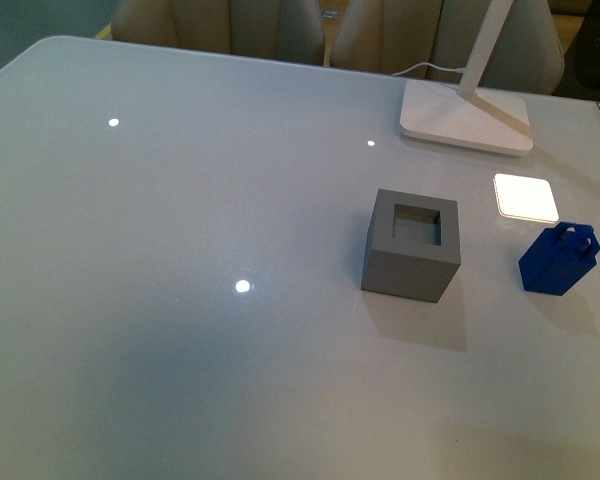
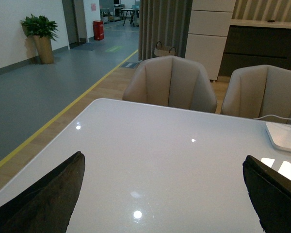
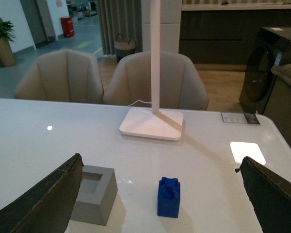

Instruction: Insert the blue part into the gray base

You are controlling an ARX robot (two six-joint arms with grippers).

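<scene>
Front view.
- Table [image 1: 180, 380]: glossy white top, nearest the camera, with small ceiling-light glints.
- Gray base [image 1: 408, 268]: cube right of centre, resting on the table, square hole facing up and empty.
- Blue part [image 1: 558, 262]: upright on the table to the right of the gray base, apart from it, looped top uppermost.
- Light patch [image 1: 525, 197]: bright square reflection just behind the blue part.
- Lamp base [image 1: 465, 118]: flat, white, at the far right.
- Chairs [image 1: 220, 25]: beige, beyond the far edge.

Left wrist view.
- Left gripper [image 2: 163, 156]: jaws wide apart with nothing between them, above bare table. Neither task item shows here.
- Plant [image 2: 39, 26]: potted, on the floor far off.

Right wrist view.
- Right gripper [image 3: 161, 162]: jaws wide apart and holding nothing.
- Blue part [image 3: 169, 196]: on the table between the two jaws as seen here, touching neither.
- Gray base [image 3: 94, 196]: beside the blue part, apart from it, partly hidden by one jaw.
- Lamp stem [image 3: 155, 53]: rising from the lamp base [image 3: 152, 124] beyond both.
</scene>
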